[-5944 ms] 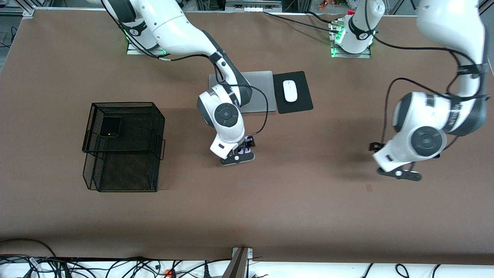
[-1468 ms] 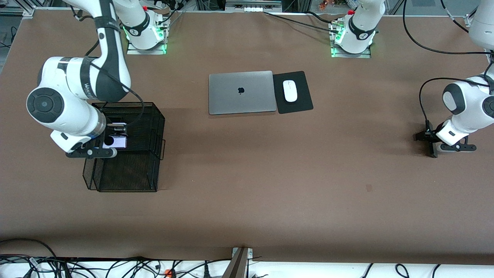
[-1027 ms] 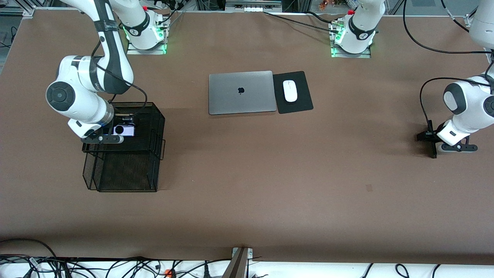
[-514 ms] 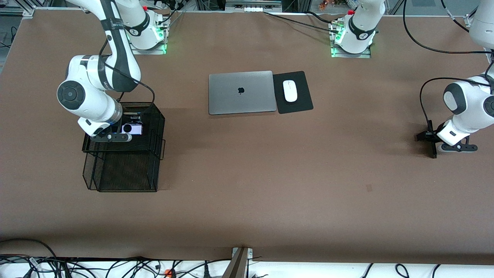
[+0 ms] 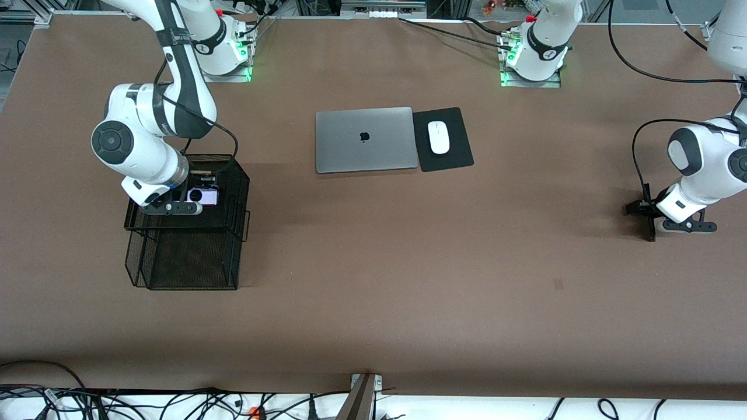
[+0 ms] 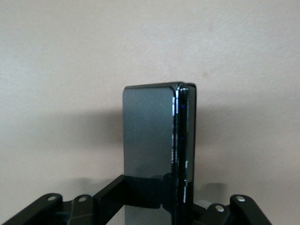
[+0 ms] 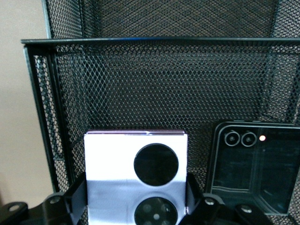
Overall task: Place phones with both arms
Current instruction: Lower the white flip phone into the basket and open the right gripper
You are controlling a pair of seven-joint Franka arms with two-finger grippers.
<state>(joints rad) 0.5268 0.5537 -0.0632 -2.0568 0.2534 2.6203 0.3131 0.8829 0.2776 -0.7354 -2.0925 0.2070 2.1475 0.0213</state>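
The right tool (image 5: 195, 197) is over the top shelf of the black wire rack (image 5: 233, 192), at the right arm's end of the desk (image 5: 373, 303). It grips the lilac phone (image 5: 207, 196) by its two sides. The phone is flat, with two black circles facing up. In the right wrist view, the lilac phone (image 7: 136, 176) sits between the tool's fingers (image 7: 77, 197). The black flip phone (image 7: 255, 166) lies on the top shelf just beside it. The wire wall of the rack (image 7: 140, 79) stands close in front of both.

The left tool (image 5: 646, 211) is low over the desk at the left arm's end. It grips the long black phone (image 5: 650, 219), which stands up on its thin edge. In the left wrist view, the black phone (image 6: 157, 145) points away from the tool, and bare desk (image 6: 70, 70) is under it.

A closed silver laptop (image 5: 365, 139) lies in the middle of the desk, nearer the arm bases. A white mouse (image 5: 439, 137) rests on a black pad (image 5: 458, 154) just beside it.
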